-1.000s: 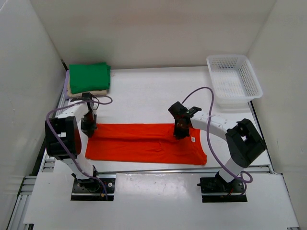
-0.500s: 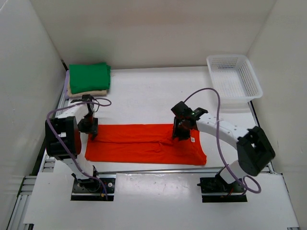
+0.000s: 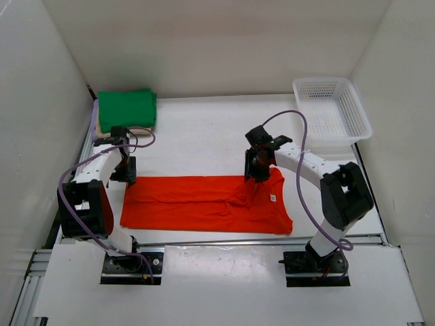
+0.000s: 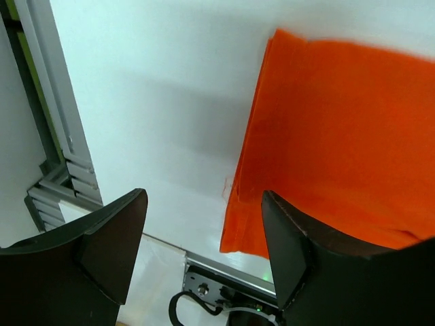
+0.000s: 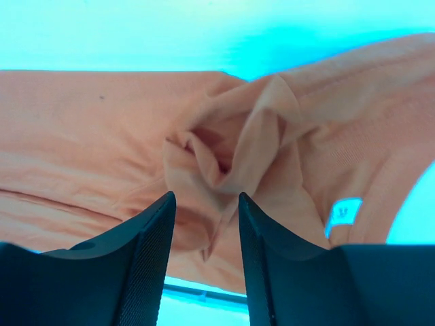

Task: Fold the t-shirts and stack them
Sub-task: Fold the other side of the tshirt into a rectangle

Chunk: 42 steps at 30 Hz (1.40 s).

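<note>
Nearest the arm bases, the bright orange-red cloth t-shirt (image 3: 204, 204) lay on the white worktop (image 3: 204, 132) as a long flat band running sideways. Over the band's far left corner hung the left hand (image 3: 127, 175), fingers apart with nothing between them. At the far edge near the collar end stood the right hand (image 3: 253, 174), fingers likewise apart and gripping nothing.

The lengthwise fold looked done, and release seemed the step in hand. Doing it well meant rising straight up so no cloth trailed along, then flattening any rumple before a crosswise fold. The right wrist view alone showed that rumple plainly: a pinched pucker just beyond the fingertips, beside a small pale label (image 5: 342, 212), colours washed to peach. The left wrist view alone showed the corner's layered edges lying fairly square.

Farther back, only the overhead view gave the folded green t-shirt (image 3: 126, 109) atop the tan beige t-shirt (image 3: 143, 127) at far left, and the white plastic lattice basket (image 3: 323, 81) at far right.
</note>
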Tool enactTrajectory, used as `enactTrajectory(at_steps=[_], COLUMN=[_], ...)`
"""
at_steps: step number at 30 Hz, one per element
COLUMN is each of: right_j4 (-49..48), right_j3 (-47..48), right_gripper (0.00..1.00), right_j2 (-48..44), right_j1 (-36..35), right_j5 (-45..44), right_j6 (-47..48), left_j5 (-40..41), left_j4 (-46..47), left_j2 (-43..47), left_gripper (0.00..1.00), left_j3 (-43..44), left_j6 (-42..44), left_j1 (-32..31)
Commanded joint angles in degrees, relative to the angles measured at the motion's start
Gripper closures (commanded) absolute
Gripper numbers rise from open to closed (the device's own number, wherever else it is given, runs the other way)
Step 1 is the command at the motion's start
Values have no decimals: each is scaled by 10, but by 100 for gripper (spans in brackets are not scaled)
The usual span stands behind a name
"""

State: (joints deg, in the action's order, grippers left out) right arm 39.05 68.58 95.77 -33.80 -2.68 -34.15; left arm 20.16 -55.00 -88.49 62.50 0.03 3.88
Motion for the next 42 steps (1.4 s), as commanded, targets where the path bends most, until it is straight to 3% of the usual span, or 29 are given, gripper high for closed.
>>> enactTrajectory(at_steps=[1, 6, 9, 10, 12, 16, 20, 21, 24, 30, 36, 42], right_j4=[-1, -1, -6, -6, -6, -20, -20, -25, -25, -30, -41, -64], right_j3=[23, 2, -14, -22, -30, -47, -52, -46, -39, -27, -27, -34], right_gripper=[53, 54, 64, 72, 75, 60, 60, 60, 67, 65, 65, 67], right_j2=[18, 24, 24, 24, 19, 7, 13, 13, 18, 18, 13, 24], right_j1=[12, 12, 12, 12, 12, 12, 12, 12, 12, 12, 12, 30], right_j5=[54, 72, 72, 72, 72, 73, 55, 50, 36, 31, 26, 45], right_j6=[40, 35, 35, 35, 30, 30, 30, 30, 30, 30, 24, 5], left_j5=[27, 18, -5, -11, -24, -45, -57, -63, -86, -151, -167, -179], left_j4=[2, 8, -6, -14, -20, -27, -32, -32, -27, 42, 104, 133], left_j2=[31, 52, 53, 53, 53, 58, 47, 47, 32, -39, -139, -175], left_gripper=[21, 21, 21, 21, 21, 20, 20, 20, 19, 16, 16, 17], left_j3=[-39, -54, -29, -22, 1, 36, 65, 76, 113, 182, 231, 248], left_j6=[0, 0, 0, 0, 0, 0, 0, 0, 0, 0, 0, 0], left_j1=[-3, -8, -13, -29, -46, -112, -227, -284, -397, -550, -612, -623])
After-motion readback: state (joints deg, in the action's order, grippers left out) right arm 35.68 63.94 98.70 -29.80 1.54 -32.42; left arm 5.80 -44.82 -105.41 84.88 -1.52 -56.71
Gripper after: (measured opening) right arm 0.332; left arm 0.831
